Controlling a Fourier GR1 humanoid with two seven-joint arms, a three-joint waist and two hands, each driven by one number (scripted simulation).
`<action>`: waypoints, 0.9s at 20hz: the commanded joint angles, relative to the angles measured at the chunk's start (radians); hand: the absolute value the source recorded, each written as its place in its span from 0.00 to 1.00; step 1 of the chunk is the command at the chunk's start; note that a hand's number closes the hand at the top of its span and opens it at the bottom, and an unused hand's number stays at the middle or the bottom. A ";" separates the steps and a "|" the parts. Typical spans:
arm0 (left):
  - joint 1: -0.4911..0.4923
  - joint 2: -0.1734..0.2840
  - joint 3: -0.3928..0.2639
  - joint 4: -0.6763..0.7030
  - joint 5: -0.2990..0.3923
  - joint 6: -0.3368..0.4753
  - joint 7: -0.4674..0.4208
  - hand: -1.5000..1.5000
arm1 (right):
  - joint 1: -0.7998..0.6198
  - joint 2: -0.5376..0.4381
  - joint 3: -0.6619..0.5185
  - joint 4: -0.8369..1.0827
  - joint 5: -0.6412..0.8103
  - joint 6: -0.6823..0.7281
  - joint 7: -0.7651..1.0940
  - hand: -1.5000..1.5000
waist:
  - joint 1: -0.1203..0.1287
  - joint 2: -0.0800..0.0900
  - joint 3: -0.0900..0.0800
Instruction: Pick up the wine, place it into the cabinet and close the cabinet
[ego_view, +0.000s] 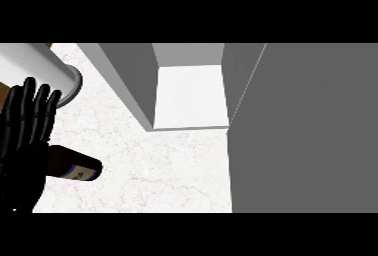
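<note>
Left hand (26, 145) at left edge, black fingers straight, holding nothing. Dark brown wine bottle (74, 167) lies on white marble table (162, 170) at lower left, partly behind it. Right hand unseen. Grasp bottle mid-body, then lift toward open grey cabinet (188, 95) at upper centre.

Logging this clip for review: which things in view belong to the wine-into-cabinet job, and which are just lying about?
Part of the job:
- wine bottle, lying on the counter, partly behind the left hand
- cabinet, open, nothing visible inside it
- cabinet door, swung open at the right

Just there:
- white cylinder at the upper left

The right hand is out of view.
</note>
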 joint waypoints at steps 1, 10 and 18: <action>-0.101 0.073 0.112 0.061 0.186 -0.109 0.042 0.00 | 0.070 0.012 -0.020 -0.030 -0.036 0.014 -0.035 0.00 | 0.030 -0.015 -0.007; 0.063 0.187 0.086 0.135 0.778 -0.432 0.212 0.00 | 0.179 -0.014 0.156 -0.129 -0.208 0.180 0.122 0.00 | 0.023 -0.022 -0.008; 0.033 0.522 0.360 0.151 1.372 -0.423 0.462 0.00 | 0.268 -0.026 0.207 -0.356 -0.249 0.134 0.288 0.00 | 0.036 -0.020 -0.007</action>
